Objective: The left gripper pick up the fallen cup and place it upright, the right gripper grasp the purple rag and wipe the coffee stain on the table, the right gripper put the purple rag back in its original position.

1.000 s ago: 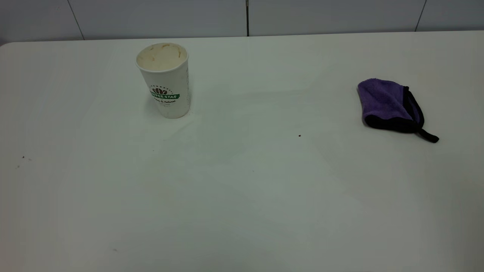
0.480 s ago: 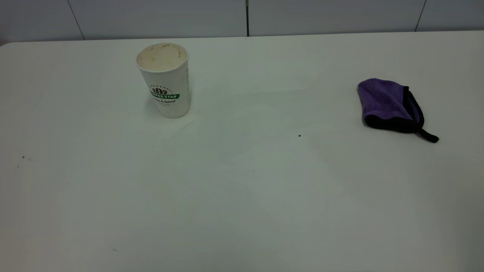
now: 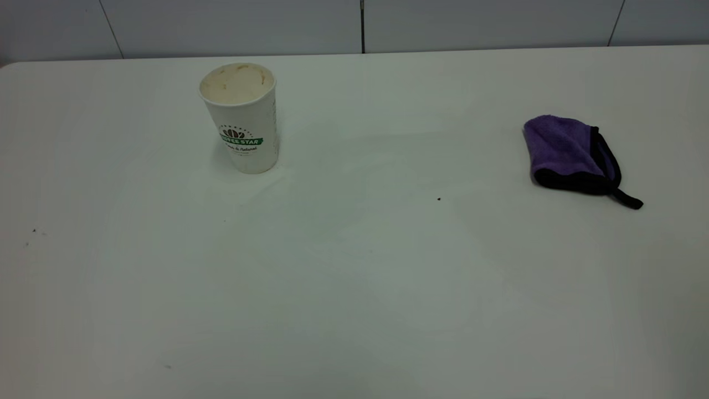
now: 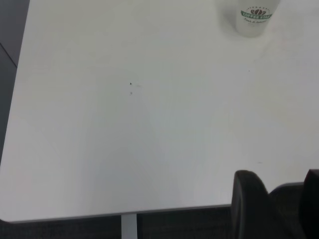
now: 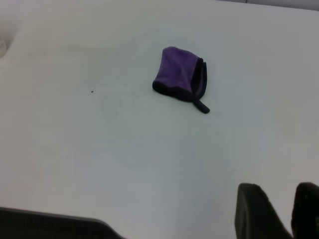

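tabletop: white, carries everything. No coffee stain visible anywhere, only tiny dark specks, so wipe looks done.

cup: upright, mouth up, far-left area, logo facing the exterior camera. Also at the edge of the left wrist view. Nothing touching it.

purple rag: folded, flat on the tabletop, far-right side, well apart from the cup. Black loop tail trails toward the near-right. Long axis runs roughly from the far-left corner to the tail. Right wrist view shows it too, nothing on it.

left pincer: only dark tips in its own wrist view, back by the tabletop's near edge, well apart from the cup. Gap visible between the tips, holding nothing: reads as parted.

right pincer: same, dark tips high over the near side, rag well ahead of it, empty, tips apart.

Neither arm shows in the exterior view.

Judgement: all three steps look complete. If anything were left, the rag sits on the right arm's side, straight out from the right pincer; the cup sits on the left arm's side.
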`<state>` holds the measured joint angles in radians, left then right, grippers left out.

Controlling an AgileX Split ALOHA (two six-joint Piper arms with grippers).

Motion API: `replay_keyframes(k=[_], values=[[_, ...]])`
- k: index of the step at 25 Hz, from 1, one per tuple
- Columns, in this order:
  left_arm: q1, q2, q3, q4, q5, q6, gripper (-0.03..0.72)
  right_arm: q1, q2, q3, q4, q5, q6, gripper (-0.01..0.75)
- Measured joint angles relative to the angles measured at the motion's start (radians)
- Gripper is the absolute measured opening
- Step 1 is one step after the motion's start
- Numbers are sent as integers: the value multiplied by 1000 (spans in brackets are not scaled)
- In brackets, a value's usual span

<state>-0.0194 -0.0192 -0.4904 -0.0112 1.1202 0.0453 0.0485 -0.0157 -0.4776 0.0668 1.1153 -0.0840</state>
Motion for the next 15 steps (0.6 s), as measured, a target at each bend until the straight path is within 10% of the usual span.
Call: replay_keyframes(k=[15], values=[[0,0,0,0,0,1,269,0,0,0,0,0,0,227]])
